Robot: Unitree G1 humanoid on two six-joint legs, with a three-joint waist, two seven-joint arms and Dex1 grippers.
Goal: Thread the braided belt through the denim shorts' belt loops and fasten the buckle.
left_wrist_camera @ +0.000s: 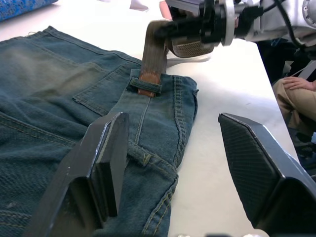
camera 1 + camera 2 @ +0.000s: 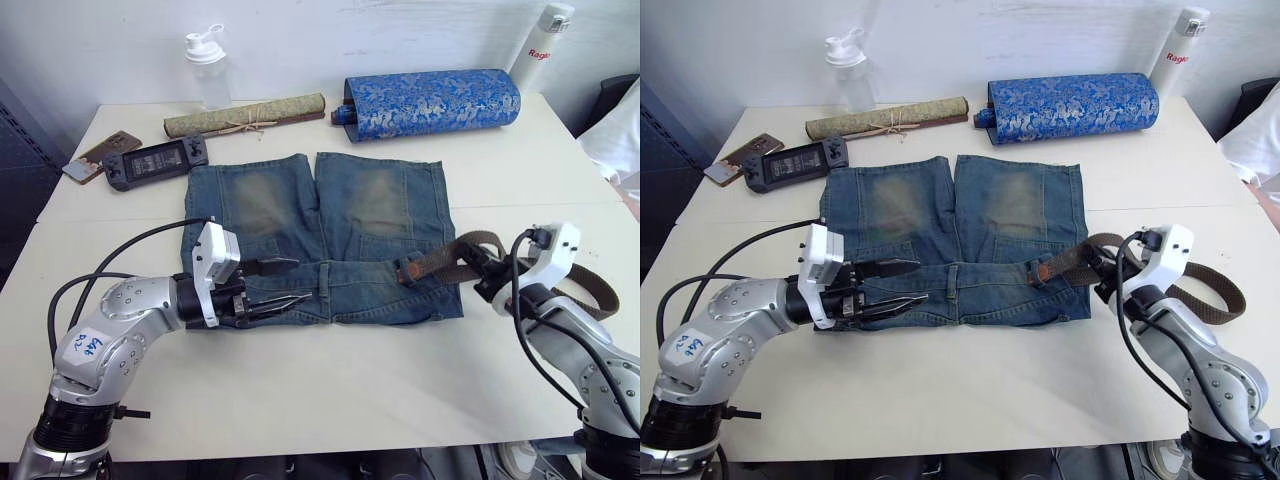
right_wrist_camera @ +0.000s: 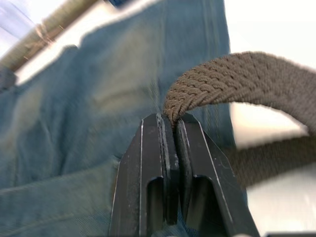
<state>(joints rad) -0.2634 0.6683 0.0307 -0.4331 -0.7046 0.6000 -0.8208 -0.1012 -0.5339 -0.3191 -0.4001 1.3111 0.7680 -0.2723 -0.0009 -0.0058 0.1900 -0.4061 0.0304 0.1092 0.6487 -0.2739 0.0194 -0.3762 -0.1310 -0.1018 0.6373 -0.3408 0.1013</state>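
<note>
The denim shorts [image 2: 330, 215] lie flat on the white table, waistband toward me. The braided belt [image 2: 448, 255] comes in from the right. Its tan leather end sits under a belt loop [image 1: 146, 87] on the right part of the waistband. My right gripper [image 3: 169, 121] is shut on the braided strap just right of the shorts' edge. Behind my right arm the belt curves on across the table [image 2: 598, 296]; the buckle is hidden. My left gripper [image 2: 300, 280] is open over the left part of the waistband, with nothing between its fingers [image 1: 106, 158].
Along the far edge lie a blue brocade roll [image 2: 432, 103], a tied green scroll [image 2: 245, 117], a game controller [image 2: 155, 160], a phone [image 2: 100, 155] and two bottles [image 2: 208, 65]. A seated person's knee [image 1: 296, 89] shows beyond the table's right side.
</note>
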